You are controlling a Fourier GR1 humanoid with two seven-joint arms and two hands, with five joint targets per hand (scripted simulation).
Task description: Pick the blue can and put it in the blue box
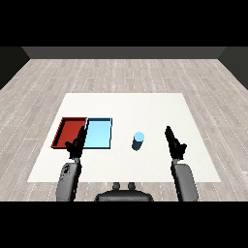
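The reach for the blue can [138, 141] appears to be the step in hand, since nothing is held yet. The right hand [175, 143] is raised with its fingers straight and spread apart from the thumb. The can stands upright on the white table [145, 104], near that hand on its left side, not touching it. The fingers would best be brought level with the can's middle and curled round it. The can is seen as a short cylinder, pale blue on top, darker below. The light blue tray [99, 133] lies further left, beside the left hand [76, 144], whose fingers also look straight.
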